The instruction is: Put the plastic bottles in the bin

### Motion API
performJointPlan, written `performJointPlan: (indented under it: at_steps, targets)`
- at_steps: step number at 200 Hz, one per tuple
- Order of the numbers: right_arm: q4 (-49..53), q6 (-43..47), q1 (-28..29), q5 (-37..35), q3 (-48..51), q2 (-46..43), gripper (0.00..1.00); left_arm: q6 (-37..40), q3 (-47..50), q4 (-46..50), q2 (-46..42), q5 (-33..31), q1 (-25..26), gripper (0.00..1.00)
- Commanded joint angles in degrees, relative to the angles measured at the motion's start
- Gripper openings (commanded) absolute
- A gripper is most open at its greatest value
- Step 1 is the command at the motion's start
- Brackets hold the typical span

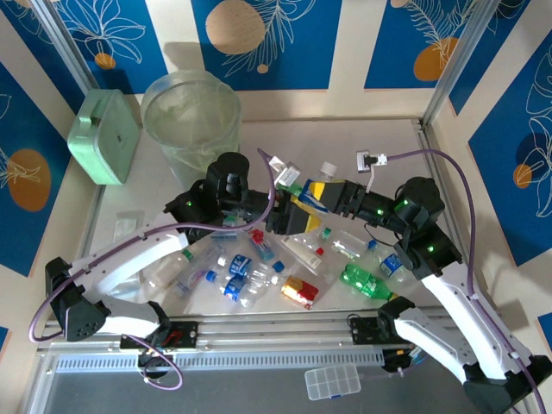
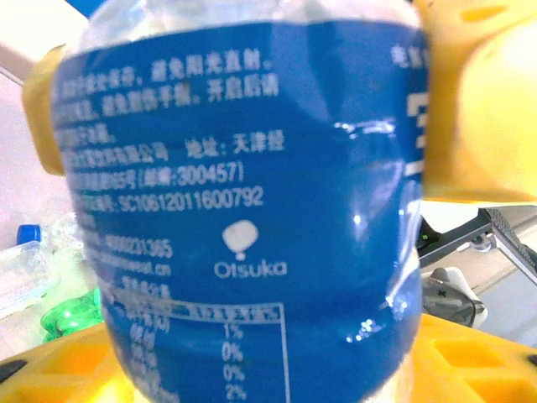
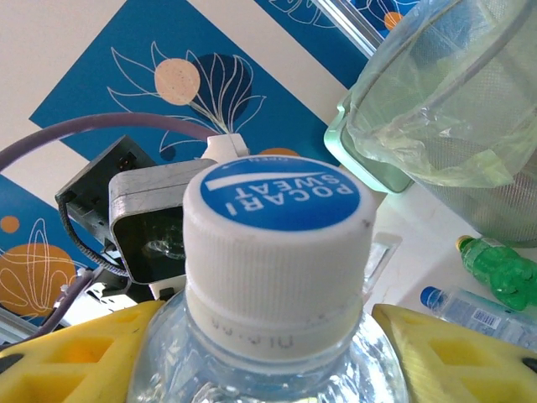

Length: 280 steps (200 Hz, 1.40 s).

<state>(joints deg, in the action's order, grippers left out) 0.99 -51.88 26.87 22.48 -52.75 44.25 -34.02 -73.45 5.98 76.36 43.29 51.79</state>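
- blue-labelled bottle point(image 2: 252, 210) is up between my two arms, its white cap point(image 3: 273, 201) tipped toward my right wrist.
- right gripper point(image 3: 268, 361): yellow fingers point(image 3: 75, 353) are closed in on the bottle's shoulders just under the cap, so this side is carrying it.
- left gripper point(image 2: 268, 374): fingers point(image 2: 470, 361) are pressed against both sides of the label lower down. it looks clamped too, and the label is dented.
- my read: a hand-over, right to left, because the bin point(image 1: 177, 155) stands at the far left, on my left arm's side.
- next call: the right lets go only once the left's hold is sure. then the left lifts over the bin's rim and opens. not the mint box point(image 1: 105, 138) beside it!
- other bottles point(image 1: 259, 276) lie on the table point(image 1: 397, 147) below, waiting.
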Motion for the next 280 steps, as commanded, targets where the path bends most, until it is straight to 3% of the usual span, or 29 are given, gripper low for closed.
performJointPlan:
  at_steps: [1,11,28,40,72,100,135,152,197,220,248,280]
  targets:
    - [1.05,1.43,0.63,-2.03,0.28,-0.49,0.56,2.31,-1.21,-1.13,-0.75,2.25,0.88,0.56]
    - [1.80,1.97,0.89,-2.71,0.13,-0.69,0.63,2.90,-1.16,-0.92,-1.01,1.58,0.86,0.53]
    - [3.95,3.61,1.25,-4.70,-0.48,-1.56,0.90,4.08,-1.35,0.25,-1.59,0.13,0.87,0.52]
    - [5.96,4.99,1.25,-6.06,-1.29,-2.55,1.00,5.24,-1.39,1.31,-2.06,-1.47,0.86,0.51]
    - [12.86,9.60,1.25,-9.72,-5.26,-5.13,0.99,9.54,-2.95,6.54,-3.20,-7.40,0.69,0.49]
    - [16.82,11.00,1.25,-14.53,-7.53,-7.80,0.99,14.43,-5.04,11.86,-4.72,-19.82,-0.43,0.47]
    - [17.93,9.60,1.25,-13.81,-9.21,-7.10,1.00,13.19,-7.74,13.24,-4.47,-26.18,-7.57,0.12]
    - [18.97,10.03,1.25,-13.64,-10.29,-5.82,1.00,12.64,-10.55,14.54,-3.13,-26.95,-11.90,0.00]
    - [15.96,9.86,1.16,-13.52,-9.19,-4.35,1.00,13.44,-20.42,18.27,2.18,-34.95,-25.63,0.00]
    - [16.32,10.24,1.17,-13.74,-10.24,-2.00,1.00,11.52,-25.50,21.15,6.78,-44.13,-28.87,0.00]
    - [17.08,9.38,0.99,-12.74,-12.42,0.90,0.99,6.82,-28.41,20.16,11.73,-48.25,-32.88,0.00]
    - [20.42,10.11,0.90,-12.77,-16.09,3.60,0.99,-1.13,-38.74,30.21,21.47,-52.24,-35.90,0.00]
